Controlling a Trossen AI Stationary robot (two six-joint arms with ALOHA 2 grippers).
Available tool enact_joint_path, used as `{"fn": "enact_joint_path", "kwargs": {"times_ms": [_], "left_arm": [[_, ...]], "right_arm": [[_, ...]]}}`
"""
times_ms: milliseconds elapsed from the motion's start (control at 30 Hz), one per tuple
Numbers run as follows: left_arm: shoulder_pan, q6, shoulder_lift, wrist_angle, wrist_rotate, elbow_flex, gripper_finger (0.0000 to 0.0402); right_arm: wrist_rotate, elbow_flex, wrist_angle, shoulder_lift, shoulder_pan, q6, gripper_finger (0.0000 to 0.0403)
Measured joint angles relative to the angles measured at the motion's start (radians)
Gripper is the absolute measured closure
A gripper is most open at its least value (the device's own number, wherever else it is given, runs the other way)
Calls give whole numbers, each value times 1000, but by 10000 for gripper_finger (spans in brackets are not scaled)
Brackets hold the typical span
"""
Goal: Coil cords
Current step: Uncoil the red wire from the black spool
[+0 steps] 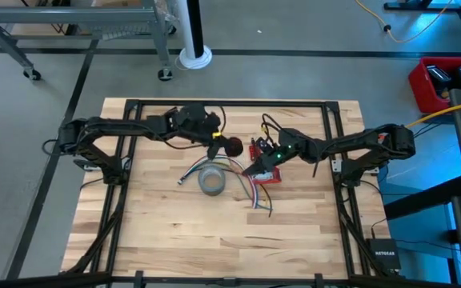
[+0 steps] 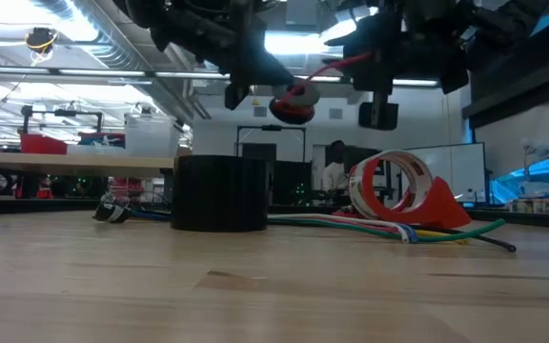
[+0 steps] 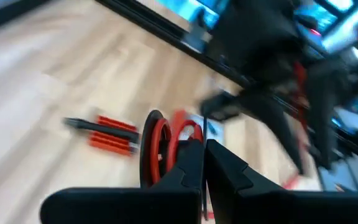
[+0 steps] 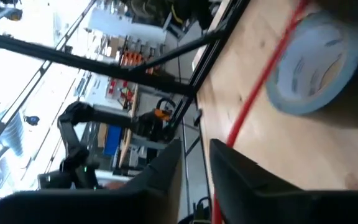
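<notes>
Looks like we're mid-wind on the red wire [image 1: 232, 147]: the left end effector [image 1: 215, 149] is pinched fully shut on a small round coil of it, held up in the air over the counter [image 1: 158, 232] at about 12 o'clock from the grey tape roll [image 1: 211, 182]. In the low view the coil hangs as a little red and dark disc, clear of the wood, with a red strand running off toward the right arm. The right end effector [image 1: 256, 167] sits at roughly 3 o'clock from the tape roll, fingers partway in with the red strand passing between them; I can't tell if it's actually pinching the strand or just guiding it. My guess for the next move: the right side needs a firm pinch on the loose strand and has to feed it round the coil without tugging it out of the left's grip. Materials: the wire is thin, glossy and floppy, the tape roll is a matte squat cylinder, the counter is pale butcher-block wood, and a bundle of coloured cables [image 1: 250, 192] lies flat at about 4 o'clock from the roll.
</notes>
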Motion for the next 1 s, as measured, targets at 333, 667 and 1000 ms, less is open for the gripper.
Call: {"fn": "enact_joint_path", "kwargs": {"times_ms": [333, 667, 1000], "left_arm": [[25, -18, -1, 280, -42, 0, 402], [-7, -21, -3, 440, -61, 0, 401], [19, 145, -69, 556, -180, 0, 402]], "right_arm": [[321, 0, -101, 0, 54, -105, 395], [621, 0, -99, 0, 48, -238, 352], [351, 0, -70, 0, -35, -236, 304]]}}
